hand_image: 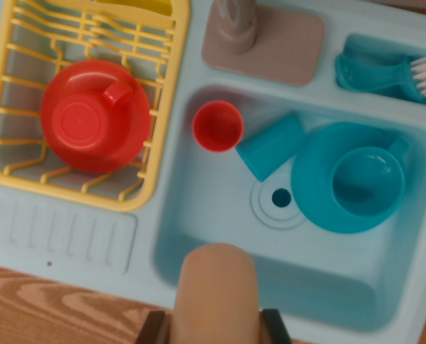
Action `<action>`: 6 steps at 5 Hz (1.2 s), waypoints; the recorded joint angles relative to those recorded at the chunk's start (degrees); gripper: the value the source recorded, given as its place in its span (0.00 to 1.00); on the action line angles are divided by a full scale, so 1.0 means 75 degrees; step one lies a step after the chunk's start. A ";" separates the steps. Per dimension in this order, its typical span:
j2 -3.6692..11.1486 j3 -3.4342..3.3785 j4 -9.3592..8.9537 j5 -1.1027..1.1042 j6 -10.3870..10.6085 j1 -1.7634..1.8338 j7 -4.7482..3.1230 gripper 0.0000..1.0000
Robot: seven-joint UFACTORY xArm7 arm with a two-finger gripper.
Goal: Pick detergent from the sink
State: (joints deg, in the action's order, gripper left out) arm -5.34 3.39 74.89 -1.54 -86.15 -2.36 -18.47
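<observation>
Across most of the wrist view spreads one pale blue sink unit (pixel 69 233), sitting on a wooden counter (pixel 34 304) that shows at the lower left. Its single basin (pixel 220 215) fills the middle and the view's right. One yellow rack (pixel 159 107) takes the upper left.

Two plates: a teal one (pixel 316 193) in the right half of the basin, and a red one (pixel 91 118) in the rack.

One detergent (pixel 216 287), a tan rounded bottle, blurred and very close to the camera, rises at the bottom centre over the basin's near edge. It stands right in the hand (pixel 215 328), whose two dark fingers (pixel 277 326) press its sides, so the hand is closed on it at the bottle's width.

One grey faucet (pixel 235 25) stands on a taupe base above the basin. One teal brush (pixel 384 75) lies in the upper right compartment.

Four cups: two teal, one (pixel 366 179) on the teal plate and one (pixel 270 147) lying on its side just beside it. Two red, one (pixel 218 126) in the basin's upper left corner and one (pixel 118 92) on the red plate.

One drain (pixel 280 198) lies in the basin floor.
</observation>
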 joint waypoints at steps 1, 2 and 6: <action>-0.0063 0.0000 0.0177 0.0007 -0.0239 0.0000 0.0011 1.00; -0.0063 0.0000 0.0177 0.0007 -0.0239 0.0000 0.0011 1.00; -0.0157 0.0000 0.0443 0.0018 -0.0599 0.0001 0.0027 1.00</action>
State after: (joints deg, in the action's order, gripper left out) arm -6.52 3.39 78.20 -1.40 -90.64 -2.36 -18.27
